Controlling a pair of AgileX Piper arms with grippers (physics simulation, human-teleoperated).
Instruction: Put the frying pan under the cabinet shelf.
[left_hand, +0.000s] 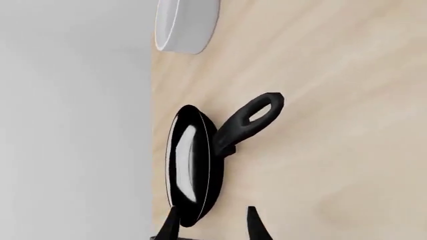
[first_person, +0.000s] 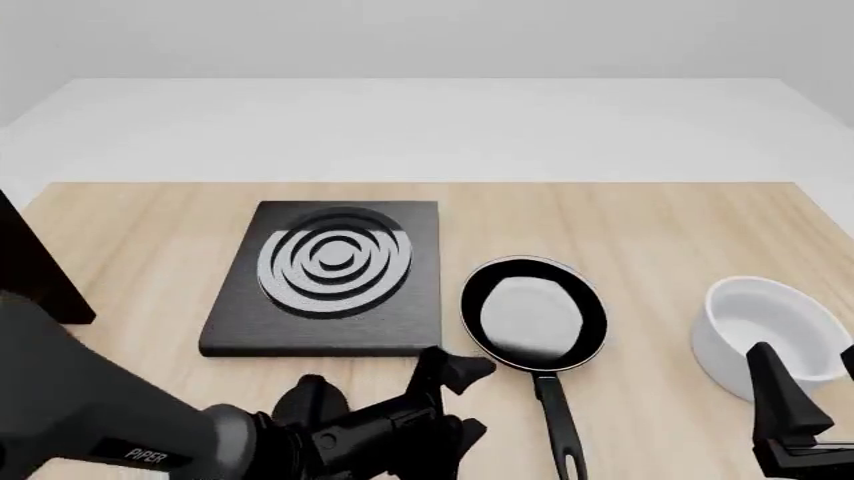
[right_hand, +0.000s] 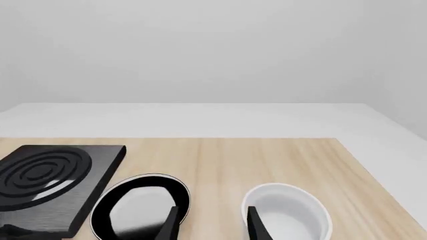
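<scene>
The frying pan (first_person: 534, 312) lies on the wooden table right of the stove plate, its long handle (first_person: 558, 425) pointing toward the near edge. It also shows in the left wrist view (left_hand: 190, 165) and the right wrist view (right_hand: 137, 207). A dark slab of the cabinet shelf (first_person: 30, 262) shows at the far left edge. My left gripper (first_person: 461, 400) is open, turned sideways just left of the handle and not touching it; one of its fingers (left_hand: 212, 226) is by the pan's rim. My right gripper (first_person: 807, 375) is open and empty in front of the bowl, seen too in the right wrist view (right_hand: 212, 225).
A flat black stove plate (first_person: 334, 275) with grey rings sits between the cabinet and the pan. A white bowl (first_person: 767, 335) stands at the right, close to my right gripper, and shows in both wrist views (left_hand: 187, 25) (right_hand: 287, 212).
</scene>
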